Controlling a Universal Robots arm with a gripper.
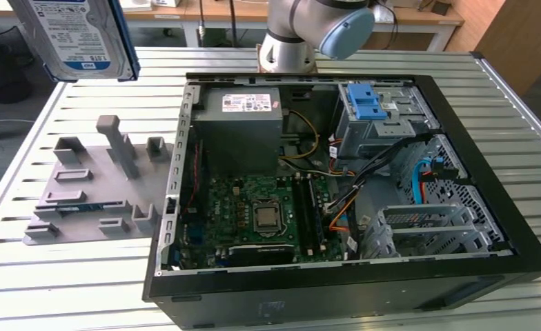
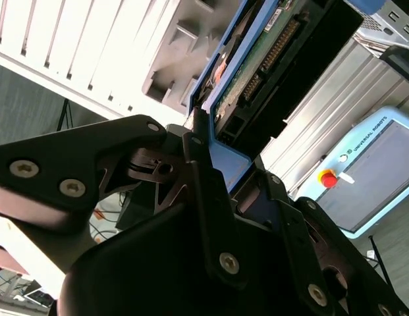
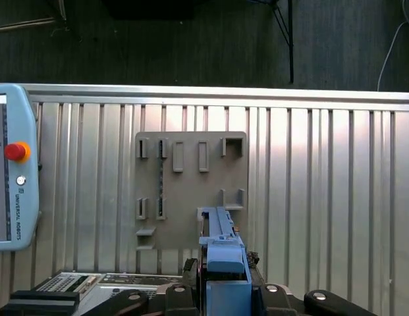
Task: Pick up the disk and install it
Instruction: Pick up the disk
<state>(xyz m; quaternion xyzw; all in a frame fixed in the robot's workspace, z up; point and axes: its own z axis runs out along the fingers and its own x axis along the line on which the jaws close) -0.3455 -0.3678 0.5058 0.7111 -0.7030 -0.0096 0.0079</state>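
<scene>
The disk (image 1: 77, 38), silver with a white-and-blue label and a blue bracket, hangs high above the table at the exterior view's upper left. It is over the far end of the grey holder plate (image 1: 96, 186). In the second wrist view my gripper (image 2: 214, 164) is shut on the disk (image 2: 257, 72), with black fingers (image 2: 204, 191) pressing the blue bracket's edge. The first wrist view looks straight down past the gripper (image 3: 224, 283) and the disk's blue edge (image 3: 222, 247) onto the holder plate (image 3: 191, 191).
The open computer case (image 1: 491, 186) lies at the exterior view's right, with a grey power-supply box (image 1: 243, 124), motherboard (image 1: 252, 214) and a drive cage with a light-blue latch (image 1: 372, 103). The arm's base (image 1: 294, 41) stands behind it. A teach pendant (image 3: 13, 191) lies on the slatted table.
</scene>
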